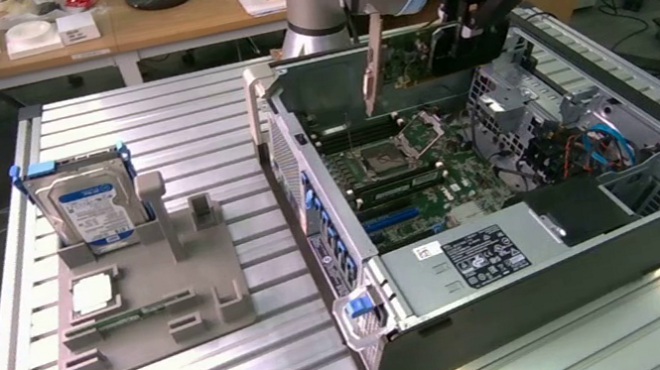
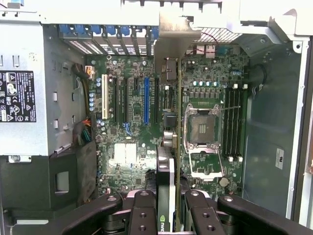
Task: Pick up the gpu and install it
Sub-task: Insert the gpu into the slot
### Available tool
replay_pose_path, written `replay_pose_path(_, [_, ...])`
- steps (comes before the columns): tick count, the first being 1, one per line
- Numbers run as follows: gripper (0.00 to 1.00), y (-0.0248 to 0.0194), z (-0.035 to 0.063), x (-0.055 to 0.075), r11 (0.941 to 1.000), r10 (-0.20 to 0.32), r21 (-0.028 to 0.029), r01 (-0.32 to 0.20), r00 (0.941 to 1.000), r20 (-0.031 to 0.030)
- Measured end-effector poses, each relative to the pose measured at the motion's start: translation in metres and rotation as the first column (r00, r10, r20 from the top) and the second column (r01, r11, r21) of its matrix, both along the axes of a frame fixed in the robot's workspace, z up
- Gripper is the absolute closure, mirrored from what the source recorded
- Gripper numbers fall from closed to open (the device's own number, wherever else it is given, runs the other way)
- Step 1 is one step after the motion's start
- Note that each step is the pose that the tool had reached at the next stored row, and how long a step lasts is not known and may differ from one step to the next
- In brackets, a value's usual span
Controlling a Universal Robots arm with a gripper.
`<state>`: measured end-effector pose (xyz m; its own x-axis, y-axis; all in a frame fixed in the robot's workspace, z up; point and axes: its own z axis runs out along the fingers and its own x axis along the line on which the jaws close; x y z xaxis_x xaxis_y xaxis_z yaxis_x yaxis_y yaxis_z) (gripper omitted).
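My gripper point(image 1: 466, 33) is shut on the gpu point(image 1: 414, 58), a dark green card that hangs upright over the open computer case point(image 1: 552, 309). Its pale metal bracket point(image 1: 370, 68) points down towards the motherboard point(image 1: 403, 173). In the wrist view the gpu point(image 2: 166, 181) appears edge-on between my two fingers point(image 2: 143, 215), and its bracket point(image 2: 172, 44) lies near the case's rear slot openings. The card hovers above the board, between the blue expansion slot point(image 2: 146, 100) and the empty processor socket point(image 2: 202, 128). It is not seated in any slot.
A grey fixture point(image 1: 188, 299) at the exterior view's left holds the silver hard drive point(image 1: 93, 210) upright and a small square processor chip point(image 1: 94, 293). Inside the case are the power supply point(image 1: 483, 255), a drive cage with blue cables point(image 1: 592, 146) and memory slots point(image 2: 234, 122).
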<state>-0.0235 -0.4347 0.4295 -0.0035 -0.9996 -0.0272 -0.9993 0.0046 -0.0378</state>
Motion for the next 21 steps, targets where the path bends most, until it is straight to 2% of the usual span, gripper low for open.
replay_pose_path(21, [0.73, 0.0000, -0.0099, 0.0000, 1.0000, 0.000, 0.0005, 0.000, 1.0000, 0.0002])
